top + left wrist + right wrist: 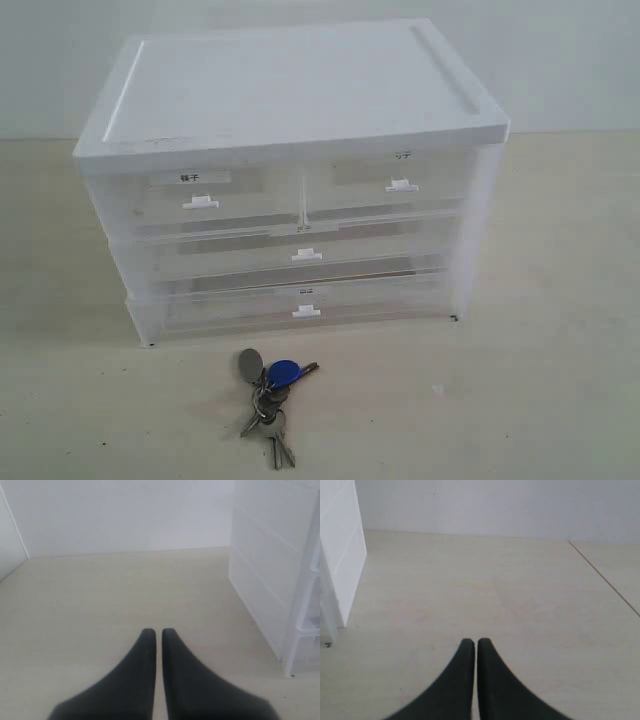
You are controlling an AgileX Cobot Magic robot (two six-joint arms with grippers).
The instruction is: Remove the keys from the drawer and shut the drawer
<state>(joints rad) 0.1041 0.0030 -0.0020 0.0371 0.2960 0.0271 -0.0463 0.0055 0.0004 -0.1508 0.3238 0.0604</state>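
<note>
A: From the outside view, where are the keys (pixel 268 400)?
B: On the table (pixel 520 400), just in front of the cabinet (pixel 290 90) — bunch lying lengthwise away from it, slightly left of middle. The drawer (pixel 395 190), top right, looks flush.
A: Left wrist view?
B: The left gripper (pixel 159 632) is pressed together, empty, cabinet beside it.
A: Right?
B: The right gripper (pixel 472 642) is closed on nothing too. No keys in either — I'd guess left is nearer.

A pale beige tabletop (pixel 560 300) is occupied by a translucent white plastic drawer cabinet (pixel 290 100), a bunch of silver metal keys (pixel 268 398) with a blue oval fob lying just before it.
</note>
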